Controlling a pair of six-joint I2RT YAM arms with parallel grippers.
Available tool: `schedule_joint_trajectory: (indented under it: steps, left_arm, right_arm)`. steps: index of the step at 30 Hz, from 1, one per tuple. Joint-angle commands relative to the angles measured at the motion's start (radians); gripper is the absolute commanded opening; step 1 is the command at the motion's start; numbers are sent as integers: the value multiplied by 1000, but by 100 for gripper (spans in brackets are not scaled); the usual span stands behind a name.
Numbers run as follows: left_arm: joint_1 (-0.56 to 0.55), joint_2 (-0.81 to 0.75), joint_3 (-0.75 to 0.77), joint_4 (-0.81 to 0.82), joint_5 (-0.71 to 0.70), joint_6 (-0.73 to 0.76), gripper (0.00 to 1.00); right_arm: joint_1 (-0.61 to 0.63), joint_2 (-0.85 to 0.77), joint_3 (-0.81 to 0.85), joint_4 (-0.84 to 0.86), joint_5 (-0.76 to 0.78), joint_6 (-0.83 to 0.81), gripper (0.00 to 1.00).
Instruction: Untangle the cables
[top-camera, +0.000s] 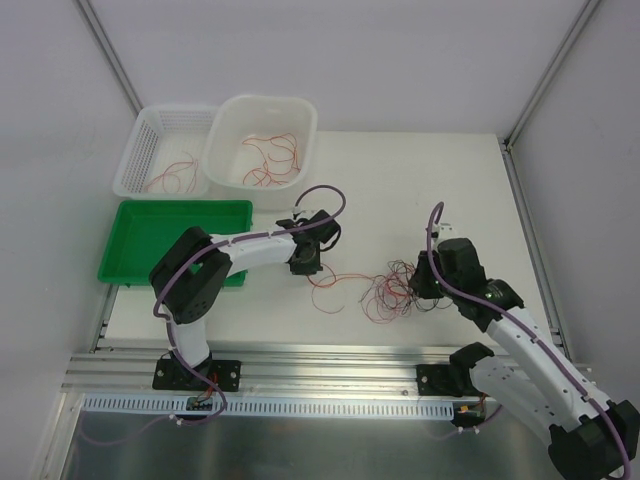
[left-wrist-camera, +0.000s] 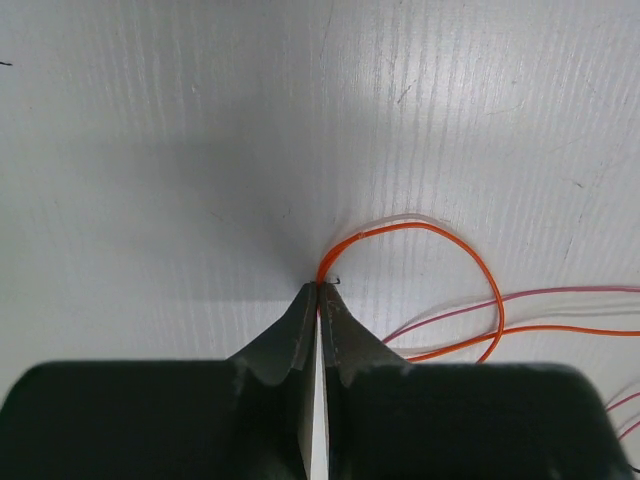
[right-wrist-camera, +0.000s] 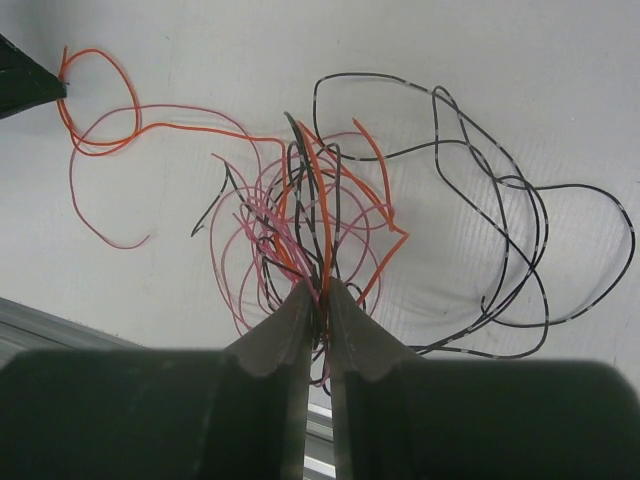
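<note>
A tangle of thin red, pink, orange and black cables (top-camera: 392, 292) lies on the white table between the arms; it also shows in the right wrist view (right-wrist-camera: 320, 225). My right gripper (right-wrist-camera: 317, 292) is shut on a bundle of these cables at the tangle's right side. My left gripper (left-wrist-camera: 320, 287) is shut on the end of one orange cable (left-wrist-camera: 440, 235) that loops away right toward the tangle; in the top view it stands left of the tangle (top-camera: 305, 262). Long black cables (right-wrist-camera: 500, 200) spread to the right.
A white tub (top-camera: 300, 110) and a white basket (top-camera: 140, 140) at the back left each hold loose red cables. A green tray (top-camera: 130, 230) lies in front of them, beside the left arm. An aluminium rail (top-camera: 330, 360) runs along the table's near edge.
</note>
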Motion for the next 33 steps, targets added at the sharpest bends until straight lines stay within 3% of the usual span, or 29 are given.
schedule_joint_trajectory:
  steps: [1,4,8,15,18,24,29,33]
  left_arm:
    - [-4,14,-43,-30,-53,-8,0]
    - [27,-52,-28,-50,-100,44,0]
    - [50,-167,47,-98,-279,162,0]
    - [45,-366,194,-130,-447,438,0]
    - [21,-443,245,-128,-417,503,0]
    - [-76,-480,323,-130,-395,563,0]
    - [-83,-510,357,-136,-371,551,0]
    - [-83,-540,376,-138,-369,548,0]
  right_arm:
    - [3,-18,23,-7,44,-5,13]
    - [3,-26,34,-43,107,0,13]
    - [0,-36,42,-92,201,37,14]
    - [-2,29,59,-124,219,58,43]
    - [6,33,78,-84,121,12,57]
    - [78,83,150,55,-80,4,70]
    - [164,236,218,146,-105,51,70]
    - [291,333,235,206,-27,69,70]
